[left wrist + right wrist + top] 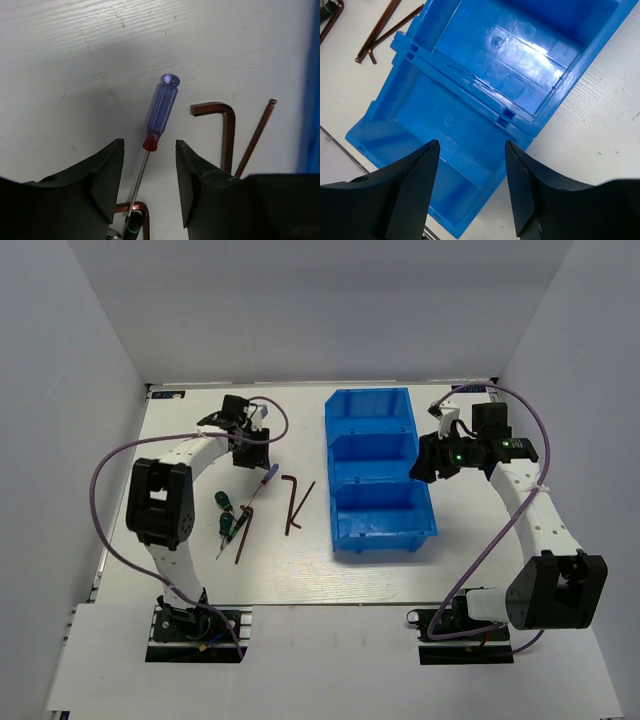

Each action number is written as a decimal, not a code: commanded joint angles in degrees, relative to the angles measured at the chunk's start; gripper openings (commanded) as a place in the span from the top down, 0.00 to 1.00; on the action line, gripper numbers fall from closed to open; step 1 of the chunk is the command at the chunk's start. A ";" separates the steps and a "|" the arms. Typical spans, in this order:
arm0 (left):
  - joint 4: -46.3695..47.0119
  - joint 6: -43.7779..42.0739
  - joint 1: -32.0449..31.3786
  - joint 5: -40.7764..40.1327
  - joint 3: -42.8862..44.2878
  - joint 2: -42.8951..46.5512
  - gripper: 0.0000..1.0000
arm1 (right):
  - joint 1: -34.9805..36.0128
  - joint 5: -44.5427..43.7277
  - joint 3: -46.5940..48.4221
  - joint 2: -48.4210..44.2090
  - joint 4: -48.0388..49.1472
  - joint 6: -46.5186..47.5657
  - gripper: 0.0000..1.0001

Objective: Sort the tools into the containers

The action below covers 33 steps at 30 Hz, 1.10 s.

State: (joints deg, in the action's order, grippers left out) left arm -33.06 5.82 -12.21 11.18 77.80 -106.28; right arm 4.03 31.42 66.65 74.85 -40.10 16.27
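Observation:
The blue three-compartment bin [385,532] stands mid-table, its compartments showing no tools inside. To its left lie a blue-handled screwdriver [268,477], three green-handled screwdrivers [223,501] and brown hex keys [291,502]. My left gripper [247,453] is open just above the table; in the left wrist view [150,146] its jaws straddle the blue-handled screwdriver [162,107] at its shaft without touching it. My right gripper [427,465] is open and empty over the bin's right side, hovering above the bin [455,80] in the right wrist view [472,146].
Two hex keys [227,131] lie right of the left gripper, another [139,209] under it beside a green-ringed handle [127,229]. Hex keys [380,31] also show beyond the bin. Purple cables [108,455] loop along both arms. White walls enclose the table.

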 commanded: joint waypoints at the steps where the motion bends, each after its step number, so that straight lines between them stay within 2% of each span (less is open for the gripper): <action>1: -5.17 -5.11 -0.89 -3.97 3.24 -2.26 0.43 | -0.08 -0.22 -0.38 -0.49 1.60 -0.72 0.39; 9: -4.12 -9.16 -2.73 -5.64 4.63 -7.01 0.41 | 0.01 -0.40 -1.61 0.29 2.48 -0.89 0.38; 13: -4.12 -10.22 -4.57 -10.29 4.64 -9.03 0.42 | 0.10 -0.04 -0.56 1.44 2.74 -1.33 0.38; 15: -3.51 -10.22 -5.20 -13.81 3.16 -9.03 0.46 | -0.16 0.04 -0.03 1.88 2.74 -1.51 0.38; 17: -2.89 -10.83 -5.81 -16.26 2.36 -9.56 0.56 | -0.17 0.31 0.05 2.58 2.83 -1.77 0.38; 18: -2.89 -10.83 -6.33 -17.15 1.83 -9.56 0.62 | -0.08 0.40 0.14 2.76 2.74 -1.60 0.38; 19: -2.37 -10.83 -6.34 -17.77 1.83 -10.08 0.77 | -0.16 0.57 0.23 3.11 2.74 -1.86 0.38; 21: -1.84 -10.83 -6.86 -18.74 1.83 -10.09 0.87 | -0.25 1.01 0.49 3.37 2.92 -1.86 0.38; 24: -1.83 -9.61 -6.87 -20.23 6.47 -10.09 0.92 | -0.16 1.45 0.58 3.81 2.57 -1.68 0.38; 26: -2.36 -7.94 -6.87 -21.02 12.88 -10.62 0.96 | -0.25 2.24 0.67 3.81 2.30 -1.16 0.40; 27: -2.36 -7.41 -6.87 -19.63 15.25 -10.62 0.98 | -0.17 2.50 0.67 3.90 2.04 -0.89 0.42; 28: -1.67 -6.71 -6.34 -16.75 20.50 -11.49 0.98 | 0.01 2.68 0.76 3.81 1.87 -0.46 0.53; 30: -1.66 -5.57 -6.34 -11.21 25.45 -13.24 1.00 | -0.25 4.17 0.58 3.55 1.86 1.03 0.74; 31: 2.43 -4.95 -5.82 -5.18 26.34 -13.77 1.00 | -0.17 5.05 0.32 3.20 1.86 1.48 0.93; 32: 5.34 -4.42 -6.33 -2.77 26.35 -13.78 1.00 | -0.17 6.10 0.23 3.11 1.86 3.05 0.99; 33: 8.59 -4.42 -6.34 1.00 25.65 -13.78 1.00 | -0.25 7.15 0.15 3.02 1.86 3.67 1.00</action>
State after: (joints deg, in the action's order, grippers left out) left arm -32.23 -0.60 -18.52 0.75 101.62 -121.89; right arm 3.99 34.35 65.43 78.50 -38.83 17.19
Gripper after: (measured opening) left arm 0.247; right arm 0.020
